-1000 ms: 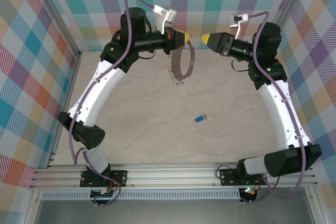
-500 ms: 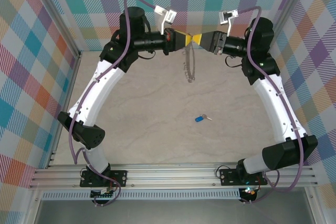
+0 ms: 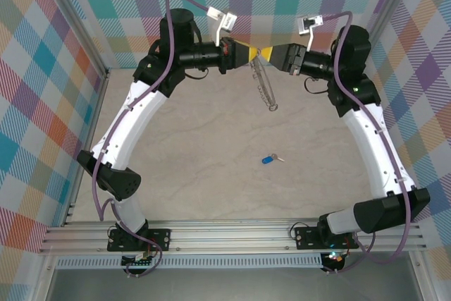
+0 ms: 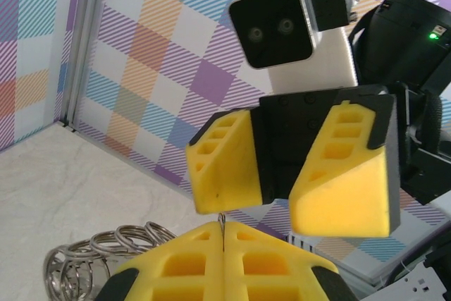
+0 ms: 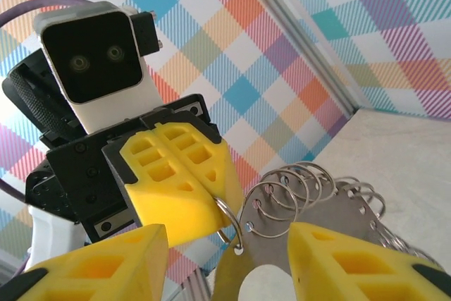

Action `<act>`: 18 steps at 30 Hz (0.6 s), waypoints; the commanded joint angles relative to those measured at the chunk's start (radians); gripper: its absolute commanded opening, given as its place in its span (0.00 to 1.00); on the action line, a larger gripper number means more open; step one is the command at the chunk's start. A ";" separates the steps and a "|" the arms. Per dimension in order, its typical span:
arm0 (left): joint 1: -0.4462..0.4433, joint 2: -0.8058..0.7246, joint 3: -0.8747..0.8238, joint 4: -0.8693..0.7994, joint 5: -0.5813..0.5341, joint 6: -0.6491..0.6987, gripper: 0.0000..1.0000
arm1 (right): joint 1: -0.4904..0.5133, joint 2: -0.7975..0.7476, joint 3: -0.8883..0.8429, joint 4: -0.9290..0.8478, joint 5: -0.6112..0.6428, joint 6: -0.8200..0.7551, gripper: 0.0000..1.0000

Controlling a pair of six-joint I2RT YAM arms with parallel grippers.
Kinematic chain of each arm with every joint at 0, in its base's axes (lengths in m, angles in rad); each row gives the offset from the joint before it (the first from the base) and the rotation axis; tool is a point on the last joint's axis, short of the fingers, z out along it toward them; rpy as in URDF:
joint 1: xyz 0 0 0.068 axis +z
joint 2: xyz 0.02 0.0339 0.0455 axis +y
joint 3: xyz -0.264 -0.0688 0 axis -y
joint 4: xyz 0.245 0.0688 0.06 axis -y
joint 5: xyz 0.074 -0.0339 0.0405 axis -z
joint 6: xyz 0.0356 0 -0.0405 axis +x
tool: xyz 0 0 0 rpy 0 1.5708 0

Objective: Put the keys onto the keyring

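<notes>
1. Left gripper [image 3: 252, 55]: the fingers were pressed together, pinching the top of the keyring [image 3: 264, 81]. In the left wrist view, a thin edge of metal stood in the seam between the two yellow pads [image 4: 176, 266].

2. Right gripper [image 3: 268, 53]: the fingers were spread. It faced the left gripper tip to tip, the two just beside each other. In the right wrist view, the flat band of the hoop lay between the yellow fingers [image 5: 338, 259], with a gap visible on each side. Whether either finger touched the band could not be told.

3. Keyring: it was held in the air above the far edge of the table [image 3: 211, 181], about midway along that edge. It hung down from the left gripper, slanting toward the right side. The small loops [image 5: 282, 188] were bunched along its rim.

4. Key [image 3: 267, 160]: the blue-headed key lay flat on the table, slightly right of the middle and closer to the near edge than to the far edge. It was well apart from both grippers and from the keyring.
</notes>
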 commanded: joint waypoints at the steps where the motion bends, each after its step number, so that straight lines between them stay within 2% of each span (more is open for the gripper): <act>1: 0.010 -0.008 0.048 0.032 0.025 -0.005 0.00 | -0.001 -0.048 0.003 -0.017 0.051 -0.039 0.49; 8: 0.010 -0.011 0.048 0.034 0.038 -0.010 0.00 | 0.003 -0.025 0.021 0.055 -0.047 0.029 0.46; 18: 0.010 -0.011 0.048 0.045 0.058 -0.025 0.00 | 0.025 0.006 0.051 0.060 -0.057 0.035 0.39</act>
